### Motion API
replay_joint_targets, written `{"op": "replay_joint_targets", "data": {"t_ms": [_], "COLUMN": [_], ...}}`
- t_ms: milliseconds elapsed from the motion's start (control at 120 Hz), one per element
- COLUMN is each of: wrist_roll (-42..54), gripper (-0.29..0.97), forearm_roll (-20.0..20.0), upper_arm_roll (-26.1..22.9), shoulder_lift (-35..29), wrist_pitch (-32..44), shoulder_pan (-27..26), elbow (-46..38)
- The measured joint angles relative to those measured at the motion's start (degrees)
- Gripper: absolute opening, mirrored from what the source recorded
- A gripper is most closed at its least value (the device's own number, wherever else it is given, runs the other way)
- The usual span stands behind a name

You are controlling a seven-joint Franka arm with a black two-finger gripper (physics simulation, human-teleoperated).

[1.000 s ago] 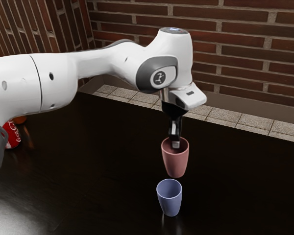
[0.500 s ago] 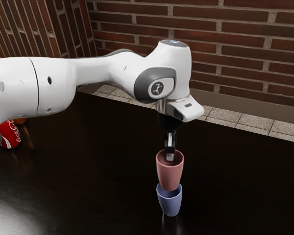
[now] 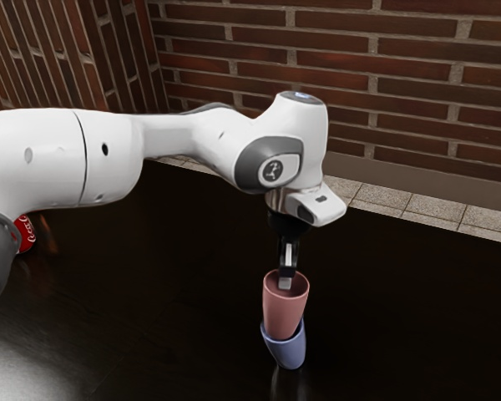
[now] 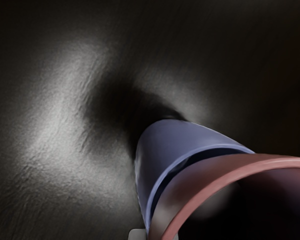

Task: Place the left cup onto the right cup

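Observation:
The pink cup sits nested inside the blue cup on the dark table. The blue cup leans to one side, pushed by the pink one. My gripper reaches down from above and is shut on the pink cup's rim, one finger inside and one outside. In the wrist view the pink cup's rim lies close under the hand, with the blue cup wrapped around its lower part.
A red soda can stands at the exterior view's left, partly behind the arm. A brick wall and a tiled ledge run along the table's far side.
My gripper has lowered the pink cup from above the blue cup down into it. The blue cup has tipped sideways under the push.

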Motion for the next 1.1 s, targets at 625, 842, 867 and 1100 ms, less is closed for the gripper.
{"op": "replay_joint_targets", "data": {"t_ms": [625, 842, 867, 1100], "wrist_roll": [-0.35, -0.31, -0.31, -0.37], "gripper": [-0.10, 0.35, 0.39, 0.58], "forearm_roll": [2.76, 2.45, 2.47, 2.68], "upper_arm_roll": [0.09, 0.09, 0.09, 0.12], "shoulder_lift": [2.42, 1.43, 1.35, 0.82], "wrist_pitch": [6.00, 6.23, 6.19, 5.92], "shoulder_pan": [-0.66, -1.35, -1.40, -2.27], "elbow": [0.10, 0.15, 0.16, 0.18]}}
